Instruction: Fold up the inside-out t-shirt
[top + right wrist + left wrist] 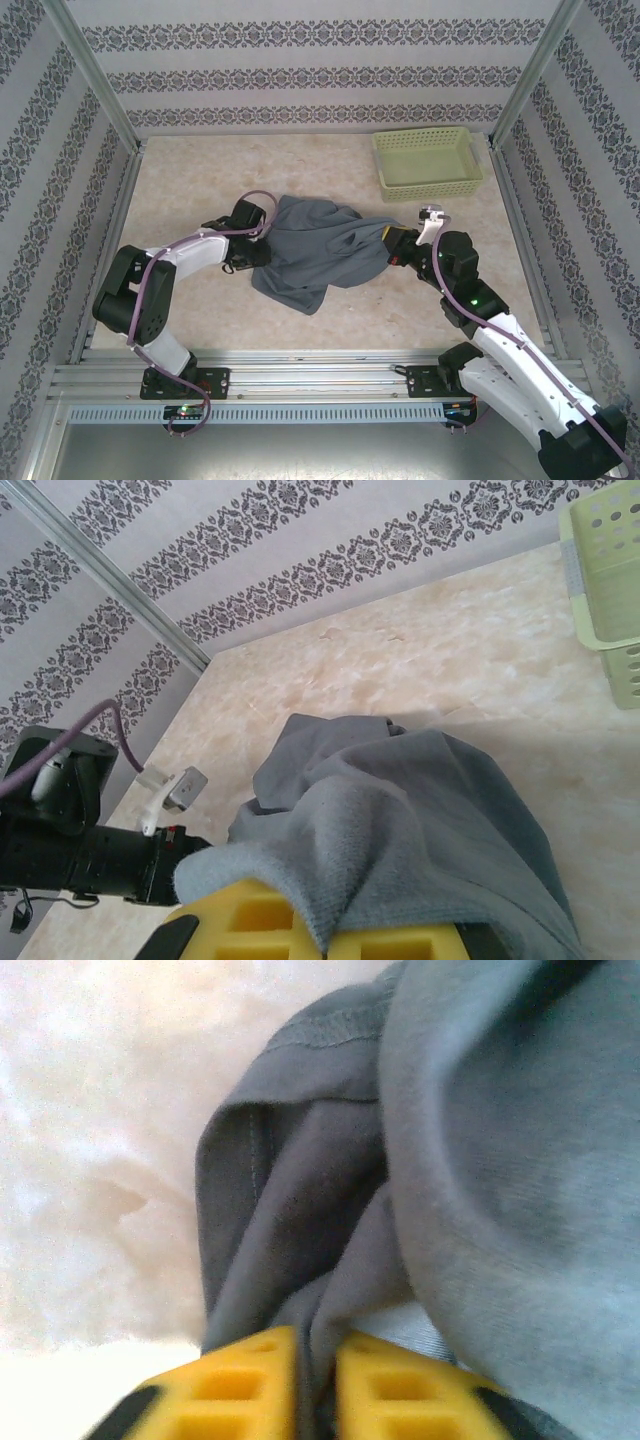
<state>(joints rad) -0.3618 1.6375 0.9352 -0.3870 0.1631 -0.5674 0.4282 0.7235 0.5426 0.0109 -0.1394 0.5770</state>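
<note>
Slate blue-grey, the inside-out t-shirt [320, 250] is lying bunched on the marbled bench [200, 170] between the two sets of fingers. The left fingers [285, 1380] are clamping shut on a seamed fold at one side. The right fingers [270, 925] are shut tight on the opposite edge, cloth draping over them. Beyond the right fingers, apart from the shirt, a light green basket [428, 162] is standing near the far wall.
</note>
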